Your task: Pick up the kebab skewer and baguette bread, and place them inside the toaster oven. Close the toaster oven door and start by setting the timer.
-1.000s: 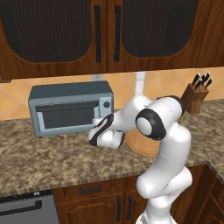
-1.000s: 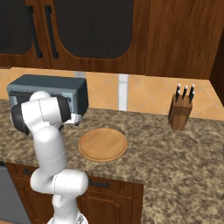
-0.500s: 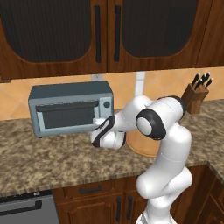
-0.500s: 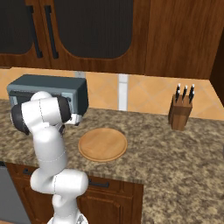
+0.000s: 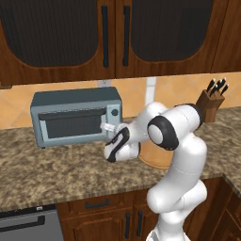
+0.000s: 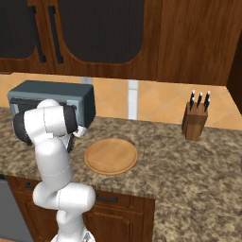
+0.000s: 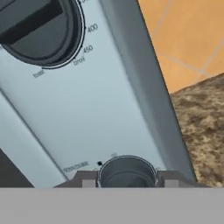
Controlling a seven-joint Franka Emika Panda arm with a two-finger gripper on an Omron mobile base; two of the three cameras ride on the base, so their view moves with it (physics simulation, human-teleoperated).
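The grey-blue toaster oven (image 5: pixel 70 101) stands on the counter against the wall, and its door (image 5: pixel 70 126) with the dark window is shut. My gripper (image 5: pixel 109 128) reaches the oven's right-side panel. In the hand view my gripper (image 7: pixel 127 180) is shut on the small round lower knob (image 7: pixel 127 171), with one fingertip (image 7: pixel 85 179) on each side of it. A larger dial (image 7: pixel 39 26) with temperature marks sits higher on the same panel. The toaster oven (image 6: pixel 52 92) is partly hidden behind my arm in the right base view. The kebab skewer and the baguette bread are hidden from view.
A round wooden board (image 6: pixel 111 156) lies on the granite counter just right of the oven. A knife block (image 6: pixel 194 120) stands further right by the wall. Dark wooden cabinets (image 5: pixel 113 33) hang above. A grey appliance front (image 5: pixel 28 226) sits below the counter at the left.
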